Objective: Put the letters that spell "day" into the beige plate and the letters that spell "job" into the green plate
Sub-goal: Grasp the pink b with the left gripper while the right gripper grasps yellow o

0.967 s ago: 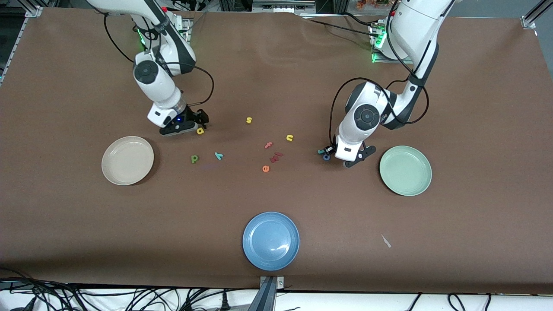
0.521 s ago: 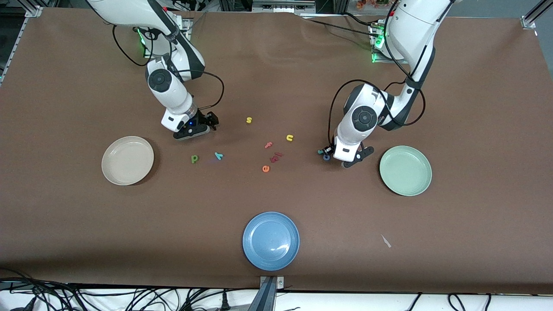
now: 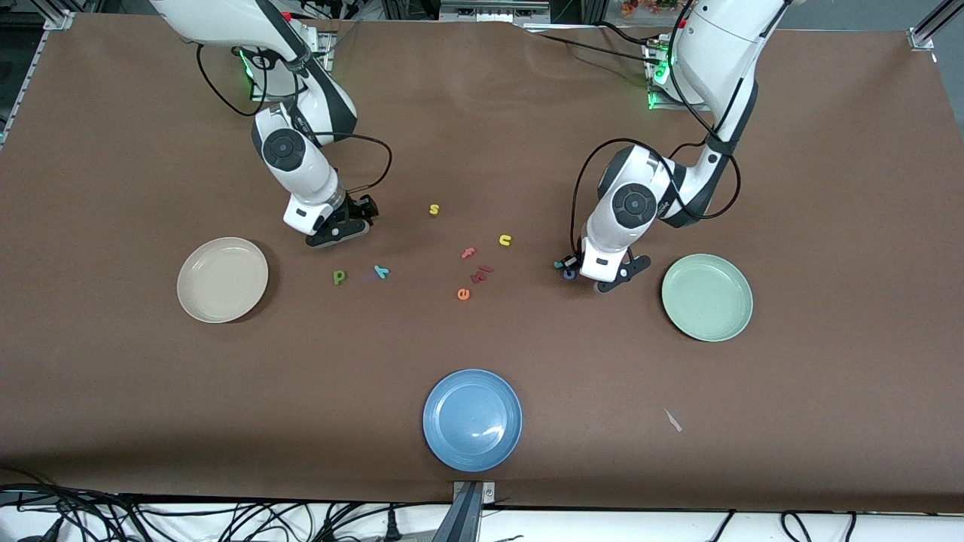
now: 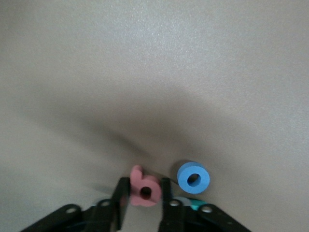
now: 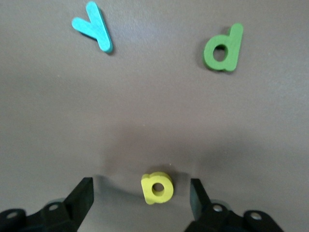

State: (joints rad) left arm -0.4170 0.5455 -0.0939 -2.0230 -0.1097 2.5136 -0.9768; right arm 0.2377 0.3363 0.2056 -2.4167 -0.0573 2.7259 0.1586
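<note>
My left end effector (image 4: 145, 203) is clamped on the light, squashy foam b (image 4: 144, 189); my right end effector (image 5: 141, 199) straddles the a (image 5: 157, 187), fingers apart.

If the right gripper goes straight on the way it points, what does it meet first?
Likely the small yellow foam "a", lying between the open right gripper fingers; under it, the brown table.

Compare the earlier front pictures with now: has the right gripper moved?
Yes. The right gripper has shifted away from the beige plate, toward the yellow s.
</note>
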